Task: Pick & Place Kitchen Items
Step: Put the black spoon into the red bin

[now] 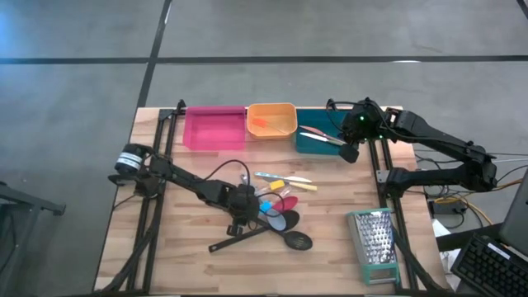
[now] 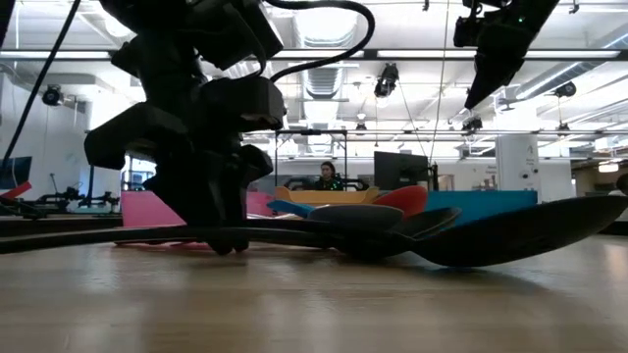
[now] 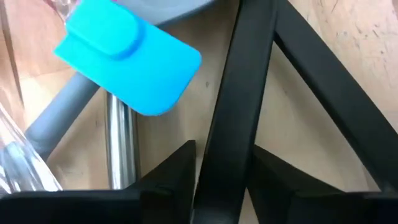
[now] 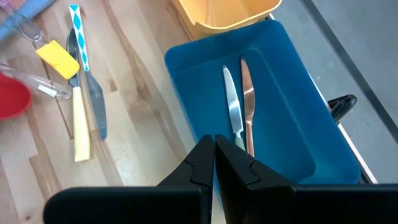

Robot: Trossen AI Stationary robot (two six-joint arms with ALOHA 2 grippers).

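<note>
The black long-handled spoon (image 1: 262, 236) is lying on the wooden table (image 1: 330, 256) at about 6 o'clock from the utensil pile, with its long axis running roughly from 10 o'clock, under the left gripper, to 4 o'clock, where the slotted bowl is resting. The left gripper (image 1: 244, 216) is reaching down onto this handle near its middle; in the left wrist view the handle (image 3: 229, 106) is passing between the two dark fingers (image 3: 168, 171), which are standing apart on either side of it, not yet pressed against it. The grasp point is probably chosen mid-handle so that the long tool will hang balanced when raised. A second black handle is crossing it at a shallow angle. Just beyond, toward 12 o'clock, the remaining utensils are lying clustered: a blue spatula (image 3: 127, 59), a grey spoon (image 1: 285, 219), a red spatula (image 1: 282, 204) and a yellow-handled knife (image 1: 285, 179), most pointing along the 9-to-3 line.

At the table's far edge, three bins are standing in a row: pink bin (image 1: 214, 129), orange bin (image 1: 271, 120) and teal bin (image 4: 273, 93). Inside the teal bin a silver knife (image 4: 232, 109) and a copper knife (image 4: 247, 102) are lying side by side along its length. The right gripper (image 4: 214, 144) is hovering over that bin with its fingers pressed together and holding nothing. A metal grater (image 1: 375, 243) is lying well apart at 4 o'clock.
</note>
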